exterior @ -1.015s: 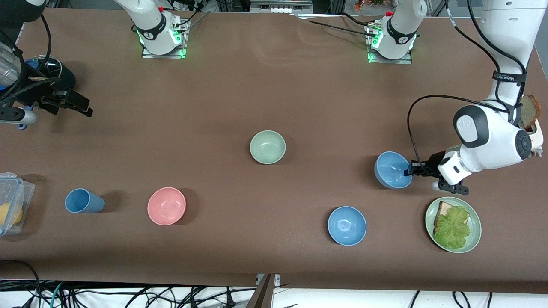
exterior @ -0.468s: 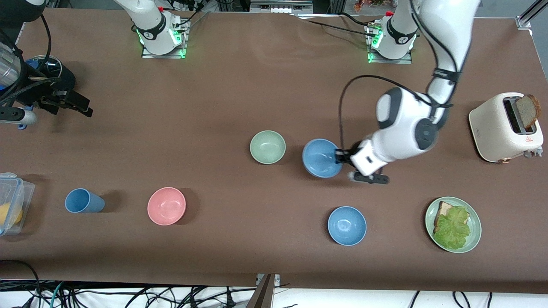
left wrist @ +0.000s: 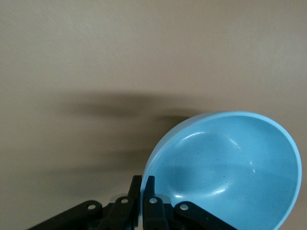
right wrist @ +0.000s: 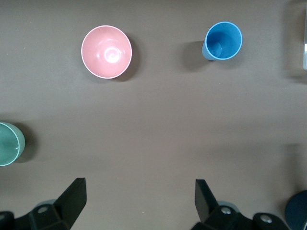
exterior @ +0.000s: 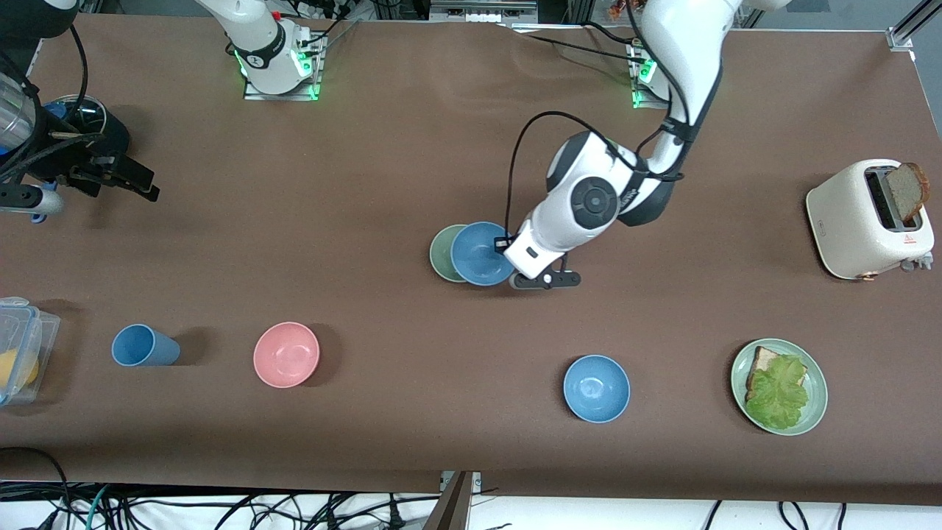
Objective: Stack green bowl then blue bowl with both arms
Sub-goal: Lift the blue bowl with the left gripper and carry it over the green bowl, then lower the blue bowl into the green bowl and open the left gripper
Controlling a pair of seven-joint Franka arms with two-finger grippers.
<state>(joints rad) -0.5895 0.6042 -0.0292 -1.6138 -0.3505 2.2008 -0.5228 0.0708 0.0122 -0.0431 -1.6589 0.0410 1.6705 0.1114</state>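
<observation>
The left hand (exterior: 506, 244) is pinching the rim of the blue bowl (exterior: 481, 253), its fingers (left wrist: 143, 191) pressed together on the thin wall, as the left wrist view shows; the bowl hangs up in the air over the green bowl (exterior: 441, 252), covering most of it and offset toward the left arm's end of the worktop (exterior: 412, 162), so only a crescent of green shows; the green bowl itself rests near the middle of the worktop. The step in hand looks like the placing of blue into green; the next move calls for a small shift toward the right arm's end to centre one rim over the other, then a level descent and a release only once the bowl is seated, or it may tip on the green rim. The right hand (right wrist: 139, 199) waits with its fingers spread wide, high over the right arm's end of the worktop; a second blue bowl (exterior: 596, 388) lies nearer the front camera.
</observation>
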